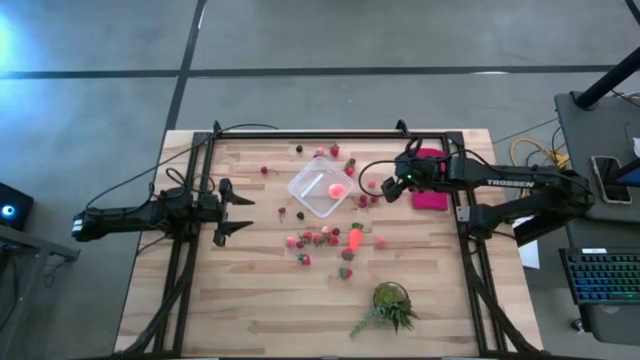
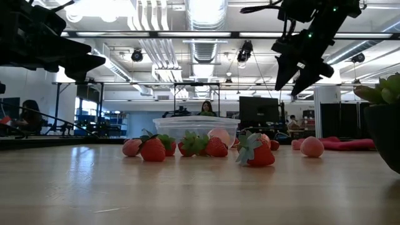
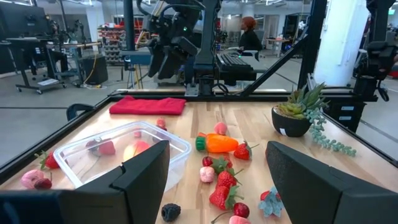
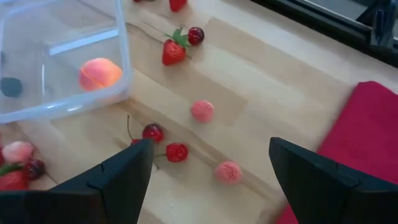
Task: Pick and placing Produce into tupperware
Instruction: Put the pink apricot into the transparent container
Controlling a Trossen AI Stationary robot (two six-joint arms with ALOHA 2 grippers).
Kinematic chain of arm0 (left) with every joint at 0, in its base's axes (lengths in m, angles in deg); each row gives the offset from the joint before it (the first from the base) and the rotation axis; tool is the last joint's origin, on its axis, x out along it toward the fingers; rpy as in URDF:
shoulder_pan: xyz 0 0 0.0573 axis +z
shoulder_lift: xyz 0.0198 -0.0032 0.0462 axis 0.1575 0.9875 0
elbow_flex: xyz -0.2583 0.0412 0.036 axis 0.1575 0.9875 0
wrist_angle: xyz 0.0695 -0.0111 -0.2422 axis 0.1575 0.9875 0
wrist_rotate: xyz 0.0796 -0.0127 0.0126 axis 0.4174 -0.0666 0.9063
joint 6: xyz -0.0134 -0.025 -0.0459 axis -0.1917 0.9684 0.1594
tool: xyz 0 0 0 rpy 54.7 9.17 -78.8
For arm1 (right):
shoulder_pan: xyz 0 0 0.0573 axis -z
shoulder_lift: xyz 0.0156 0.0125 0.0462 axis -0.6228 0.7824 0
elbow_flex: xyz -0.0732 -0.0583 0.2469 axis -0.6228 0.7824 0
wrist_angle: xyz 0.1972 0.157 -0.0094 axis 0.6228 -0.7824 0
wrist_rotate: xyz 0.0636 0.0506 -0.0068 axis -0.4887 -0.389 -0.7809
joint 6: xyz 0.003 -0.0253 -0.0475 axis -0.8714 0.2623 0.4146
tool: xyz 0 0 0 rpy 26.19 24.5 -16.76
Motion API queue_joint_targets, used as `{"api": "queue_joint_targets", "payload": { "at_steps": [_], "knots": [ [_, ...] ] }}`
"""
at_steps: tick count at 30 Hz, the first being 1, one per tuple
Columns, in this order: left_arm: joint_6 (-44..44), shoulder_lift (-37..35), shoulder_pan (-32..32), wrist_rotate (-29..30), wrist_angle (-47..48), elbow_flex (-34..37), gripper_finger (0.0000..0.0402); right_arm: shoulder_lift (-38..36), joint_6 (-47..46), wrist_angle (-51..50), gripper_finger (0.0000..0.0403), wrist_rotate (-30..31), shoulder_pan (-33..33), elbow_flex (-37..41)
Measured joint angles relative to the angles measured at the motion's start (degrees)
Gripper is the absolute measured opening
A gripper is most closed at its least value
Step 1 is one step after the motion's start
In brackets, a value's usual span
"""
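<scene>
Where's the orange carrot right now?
In the high view, the carrot lies near the table's middle, just below the tupperware, among red berries.

The worktop is pale planked wood with a smooth, faintly shiny finish. The tupperware is clear glossy plastic. The cloth looks soft, matt magenta. The right gripper's fingers are matt black plastic.

White lettering reading "TROSSEN" runs along my right arm; I can read no other text anywhere.
</scene>
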Motion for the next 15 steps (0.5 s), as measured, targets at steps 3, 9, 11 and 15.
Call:
{"api": "queue_joint_targets", "payload": {
  "at_steps": [3, 9, 11, 15],
  "knots": [
    [-0.01, 0.0, 0.01, 0.0, -0.01, 0.0, 0.0255, 1.34, 0.85, 1.6, 0.0311, -0.05, -0.01, 0.02],
    [0.0, 0.0, 0.01, 0.0, -0.01, 0.0, 0.0255, 5.39, 2.71, 9.01, 0.0311, -4.47, 0.45, -0.14],
    [0.0, 0.0, -0.01, -0.02, 0.0, 0.0, 0.0255, 7.42, 3.07, 10.04, 0.0311, -5.76, 1.63, -1.46],
    [-0.01, 0.0, -0.01, 0.0, 0.0, 0.0, 0.0255, 12.75, 5.81, 8.96, 0.0311, -5.96, 5.56, -6.17]
  ]
}}
